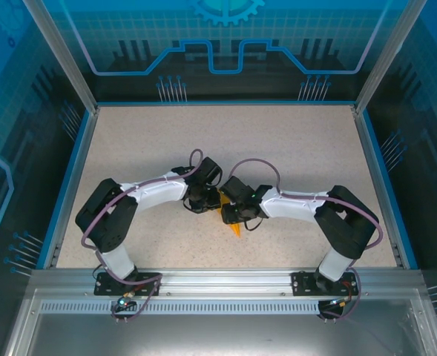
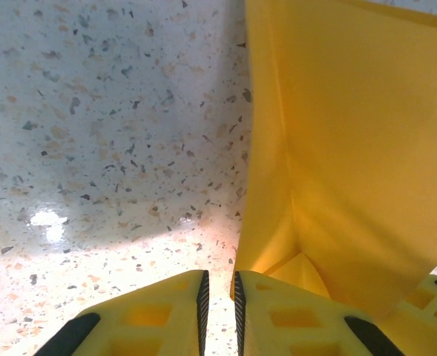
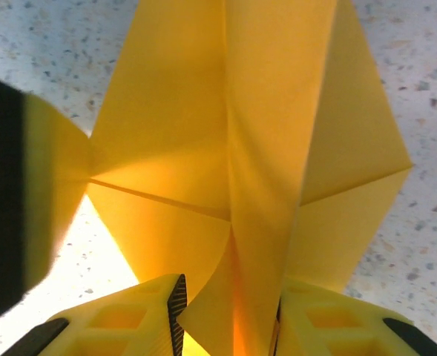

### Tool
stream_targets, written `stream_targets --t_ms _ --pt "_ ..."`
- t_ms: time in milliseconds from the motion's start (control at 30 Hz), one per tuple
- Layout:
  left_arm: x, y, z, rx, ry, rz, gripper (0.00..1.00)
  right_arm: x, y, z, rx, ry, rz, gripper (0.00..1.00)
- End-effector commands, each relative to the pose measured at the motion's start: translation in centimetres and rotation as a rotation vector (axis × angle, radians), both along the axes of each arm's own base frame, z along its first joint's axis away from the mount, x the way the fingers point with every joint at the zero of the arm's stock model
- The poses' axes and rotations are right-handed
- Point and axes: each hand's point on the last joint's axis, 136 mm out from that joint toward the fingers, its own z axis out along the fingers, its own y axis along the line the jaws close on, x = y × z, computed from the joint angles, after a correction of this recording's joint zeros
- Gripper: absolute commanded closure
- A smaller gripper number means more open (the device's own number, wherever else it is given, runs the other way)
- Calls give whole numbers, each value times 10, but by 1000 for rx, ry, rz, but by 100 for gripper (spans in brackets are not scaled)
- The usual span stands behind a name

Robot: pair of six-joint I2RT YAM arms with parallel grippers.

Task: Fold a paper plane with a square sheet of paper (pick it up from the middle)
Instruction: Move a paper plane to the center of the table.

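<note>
The orange-yellow sheet of paper (image 1: 234, 227) is folded into a pointed shape with diagonal creases and a raised central ridge (image 3: 255, 148). It lies on the table between the two wrists, its tip pointing toward the near edge. My right gripper (image 3: 229, 293) is part open around that ridge, which rises between its pads. My left gripper (image 2: 218, 297) stands with only a narrow slit between its pads, and bare table shows through it. The paper (image 2: 352, 148) rises beside its right finger and lies behind it. In the top view, both grippers (image 1: 201, 200) (image 1: 231, 211) meet over the paper.
The speckled beige table (image 1: 225, 141) stretches away behind the arms, bounded by blue edging and aluminium frame posts (image 1: 62, 59). One finger of the left gripper (image 3: 51, 185) touches the paper's left corner in the right wrist view.
</note>
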Motion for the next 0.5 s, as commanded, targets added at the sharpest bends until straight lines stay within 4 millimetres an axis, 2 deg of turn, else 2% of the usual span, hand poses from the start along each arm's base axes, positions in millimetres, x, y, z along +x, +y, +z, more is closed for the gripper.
stream_targets --t_ms 0,200,333,467 --pt "-6 5 3 -1 5 8 80 0 -3 0 -46 -10 -11 67" --pt "-6 8 7 0 -11 18 81 -1 -3 -2 -54 -4 -10 73" --pt "-3 19 32 -27 -131 54 79 1 -4 -3 -83 2 -26 81" --pt "-3 43 58 6 -249 100 77 3 1 2 -112 -10 -24 86"
